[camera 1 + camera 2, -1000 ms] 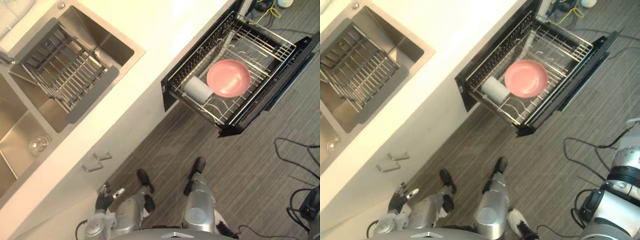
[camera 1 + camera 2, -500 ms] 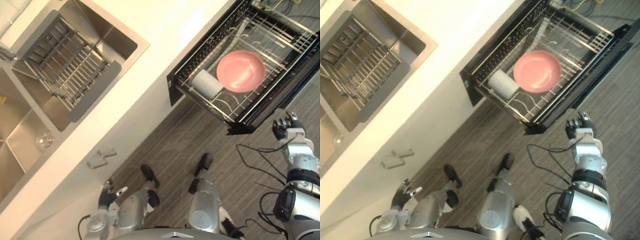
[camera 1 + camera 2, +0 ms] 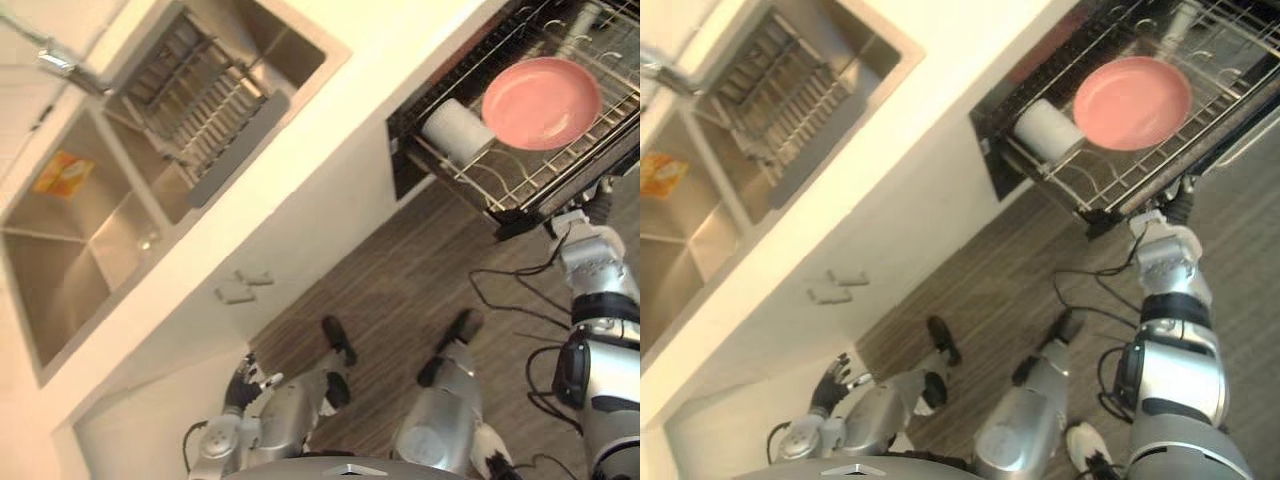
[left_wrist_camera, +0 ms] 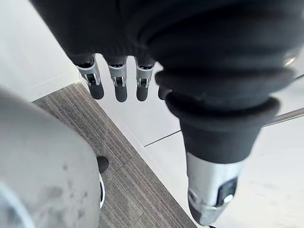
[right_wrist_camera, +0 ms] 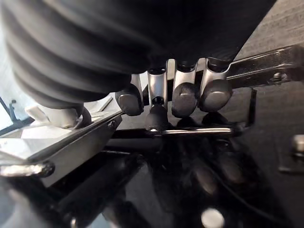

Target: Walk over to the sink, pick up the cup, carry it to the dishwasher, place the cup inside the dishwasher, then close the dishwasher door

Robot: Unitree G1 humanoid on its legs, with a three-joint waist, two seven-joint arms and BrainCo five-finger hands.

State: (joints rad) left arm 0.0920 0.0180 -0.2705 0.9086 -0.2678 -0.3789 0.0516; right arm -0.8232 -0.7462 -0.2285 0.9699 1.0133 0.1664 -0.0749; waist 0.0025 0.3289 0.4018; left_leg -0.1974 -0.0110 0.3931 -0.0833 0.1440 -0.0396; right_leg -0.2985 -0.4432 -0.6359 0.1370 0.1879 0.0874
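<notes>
A white cup lies on its side in the wire rack of the open dishwasher drawer, next to a pink plate. My right hand is at the drawer's black front panel near its corner. In the right wrist view its fingers are curled against the glossy black panel, holding nothing. My left hand hangs low beside the white cabinet, and its fingers are relaxed and empty.
A steel double sink sits in the pale counter at the left, with a drying rack over one basin, a faucet and a yellow item. Two cabinet handles jut out below the counter. Grey striped floor lies underneath.
The camera has swung, shifting the whole scene. My right arm has moved down and its hand has reached the drawer's front panel. The left hand stays low.
</notes>
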